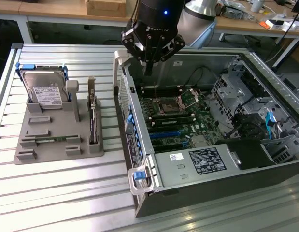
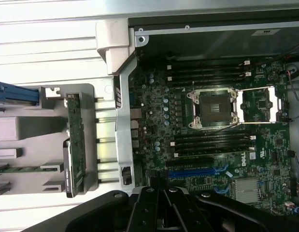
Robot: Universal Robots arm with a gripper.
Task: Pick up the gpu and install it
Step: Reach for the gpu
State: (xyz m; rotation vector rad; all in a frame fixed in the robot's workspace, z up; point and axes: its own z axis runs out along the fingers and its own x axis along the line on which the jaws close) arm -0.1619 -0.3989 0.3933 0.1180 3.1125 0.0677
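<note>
While the gripper hangs over the rear wall of the open computer case, its fingers appear pressed together with nothing between them, and the gpu is not in hand. The gpu stands on its long edge in a narrow slot of the grey fixture. That fixture rests on the slatted table, to the exterior view's left of the case and well apart from the gripper. The hard drive stands in the same fixture, further to that side. In the wrist view the gpu shows edge-on beside the case wall, the gripper sits over the motherboard, and the blue expansion slot is unoccupied. No part of the task is done.

Hazards, as judged:
- Fingers brought down closed onto the thin upper edge would strike the card, not take it.
- A grip off the card's middle could tilt it and bind it in the fixture slot, dragging the fixture along.
- The raised case wall between fixture and board could catch the card if it is carried low.
- A card seated skewed would load the blue expansion slot unevenly and might bend its contacts.
- The open processor socket lies near that slot and would be damaged by any stray contact.
</note>
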